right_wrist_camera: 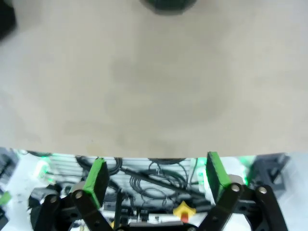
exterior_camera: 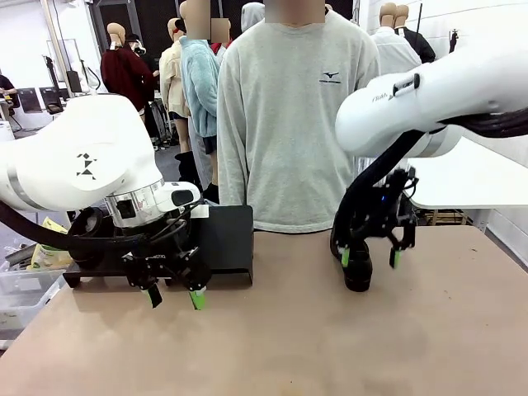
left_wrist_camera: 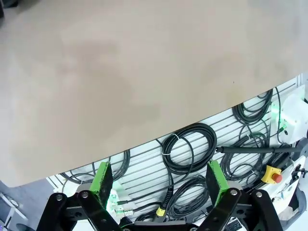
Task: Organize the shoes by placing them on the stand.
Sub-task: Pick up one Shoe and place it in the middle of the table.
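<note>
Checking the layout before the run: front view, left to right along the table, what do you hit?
Left gripper, jaws open, empty → black stand behind it → person's grey sweatshirt at the far edge → black shoe → right gripper, open, hanging just over that shoe.

Tan table (exterior_camera: 330, 346), white wall (exterior_camera: 470, 21)

left pincer (exterior_camera: 174, 297) open, right pincer (exterior_camera: 370, 257) open

Front camera low across the table (exterior_camera: 330, 346) toward a person (exterior_camera: 289, 124); both wrist cameras close above that tabletop.
</note>
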Action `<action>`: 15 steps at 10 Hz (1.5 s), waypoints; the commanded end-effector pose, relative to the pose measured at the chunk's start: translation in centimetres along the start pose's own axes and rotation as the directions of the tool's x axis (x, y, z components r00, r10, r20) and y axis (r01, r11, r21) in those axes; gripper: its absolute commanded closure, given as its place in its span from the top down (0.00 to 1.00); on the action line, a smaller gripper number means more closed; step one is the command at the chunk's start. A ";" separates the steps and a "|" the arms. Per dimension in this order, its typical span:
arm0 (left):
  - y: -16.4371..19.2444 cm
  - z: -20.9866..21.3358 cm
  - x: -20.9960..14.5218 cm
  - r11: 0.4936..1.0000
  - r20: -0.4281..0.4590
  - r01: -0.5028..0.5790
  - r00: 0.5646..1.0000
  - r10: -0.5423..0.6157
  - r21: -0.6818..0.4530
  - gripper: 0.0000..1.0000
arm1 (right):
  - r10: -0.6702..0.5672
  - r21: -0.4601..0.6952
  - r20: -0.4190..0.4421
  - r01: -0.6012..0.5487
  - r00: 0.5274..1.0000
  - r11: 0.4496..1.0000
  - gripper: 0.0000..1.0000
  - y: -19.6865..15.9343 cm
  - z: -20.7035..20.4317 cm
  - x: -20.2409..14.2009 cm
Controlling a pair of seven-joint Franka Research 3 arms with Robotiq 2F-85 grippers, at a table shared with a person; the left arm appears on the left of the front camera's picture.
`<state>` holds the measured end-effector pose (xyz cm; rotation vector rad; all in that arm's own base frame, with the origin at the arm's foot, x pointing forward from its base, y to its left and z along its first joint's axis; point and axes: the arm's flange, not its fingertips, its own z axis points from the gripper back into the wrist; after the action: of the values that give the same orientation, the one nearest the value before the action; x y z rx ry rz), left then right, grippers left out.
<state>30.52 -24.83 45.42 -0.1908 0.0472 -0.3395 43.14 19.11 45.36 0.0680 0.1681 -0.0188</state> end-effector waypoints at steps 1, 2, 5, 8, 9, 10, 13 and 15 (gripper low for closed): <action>0.3 0.0 -0.3 1.000 -0.004 0.001 1.000 -0.001 -0.014 1.00 | 0.020 -0.026 0.065 -0.019 0.998 0.999 1.00 1.4 0.8 4.1; 0.3 0.0 -0.3 1.000 -0.004 0.001 1.000 -0.001 -0.014 1.00 | 0.062 -0.022 0.088 -0.060 0.994 0.998 1.00 2.1 1.3 6.6; 0.3 0.0 -0.3 1.000 -0.004 0.001 1.000 -0.001 -0.014 1.00 | 0.089 -0.049 0.086 -0.085 0.992 0.995 1.00 4.9 -0.1 11.9; 0.3 0.0 -0.3 1.000 -0.004 0.001 1.000 -0.001 -0.014 1.00 | 0.093 -0.087 0.048 -0.088 0.995 0.992 1.00 6.0 -3.4 15.3; 0.3 0.0 -0.3 1.000 -0.004 0.001 1.000 -0.001 -0.014 1.00 | 0.095 -0.091 0.040 -0.091 0.995 0.992 1.00 6.4 -4.4 16.1; 0.3 0.0 -0.3 1.000 -0.004 0.001 1.000 -0.001 -0.014 1.00 | 0.082 -0.117 0.030 -0.078 0.996 0.990 1.00 6.3 -5.6 16.3; 0.3 0.0 -0.3 1.000 -0.004 0.001 1.000 -0.001 -0.014 1.00 | 0.062 -0.100 0.028 -0.059 0.998 0.993 1.00 6.1 -8.5 16.9; 0.3 0.0 -0.3 1.000 -0.004 0.001 1.000 -0.001 -0.014 1.00 | 0.066 -0.130 0.021 -0.063 0.998 0.989 1.00 6.1 -9.2 16.8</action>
<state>30.56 -24.68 45.42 -0.1895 0.0472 -0.3357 58.13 25.53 33.97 -0.0146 0.1697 0.0674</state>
